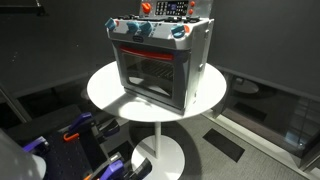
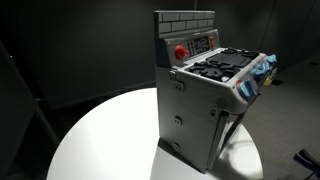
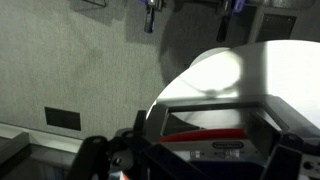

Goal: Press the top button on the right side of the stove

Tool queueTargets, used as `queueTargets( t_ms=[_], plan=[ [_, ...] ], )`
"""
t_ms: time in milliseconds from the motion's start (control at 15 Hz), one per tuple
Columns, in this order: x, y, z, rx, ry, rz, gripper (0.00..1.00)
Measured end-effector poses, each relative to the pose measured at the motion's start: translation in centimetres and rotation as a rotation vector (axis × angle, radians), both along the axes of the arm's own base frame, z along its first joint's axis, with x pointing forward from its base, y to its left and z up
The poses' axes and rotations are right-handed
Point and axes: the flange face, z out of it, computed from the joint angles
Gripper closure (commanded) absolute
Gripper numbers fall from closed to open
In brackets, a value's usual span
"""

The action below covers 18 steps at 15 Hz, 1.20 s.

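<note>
The grey toy stove (image 1: 160,60) stands on a round white table (image 1: 105,85) and shows in both exterior views (image 2: 205,100). It has a glass door, a red strip, white-and-blue knobs (image 1: 135,30) and a dark button panel (image 2: 203,43) on its upright back, with a round red button (image 2: 180,51) beside the panel. My gripper is outside both exterior views. In the wrist view the gripper (image 3: 195,152) shows as two dark fingers spread wide at the bottom corners, open and empty. The stove (image 3: 215,125) lies between and beyond them.
The table stands on a white pedestal base (image 1: 160,155). Blue, purple and orange equipment (image 1: 70,135) sits on the floor near it. The wrist view shows carpet, a floor plate (image 3: 62,118) and the table top (image 3: 230,70). The surroundings are dark.
</note>
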Motion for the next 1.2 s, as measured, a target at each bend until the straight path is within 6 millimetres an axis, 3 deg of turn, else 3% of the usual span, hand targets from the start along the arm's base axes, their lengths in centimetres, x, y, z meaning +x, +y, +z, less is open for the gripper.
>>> queueTargets(
  t_ms=[333, 1200],
  plan=[
    [4.1, -0.7, 1.0, 0.041, -0.145, -0.001, 0.0],
    [15.3, -3.8, 0.1, 0.098, -0.281, -0.056, 0.0]
  ],
)
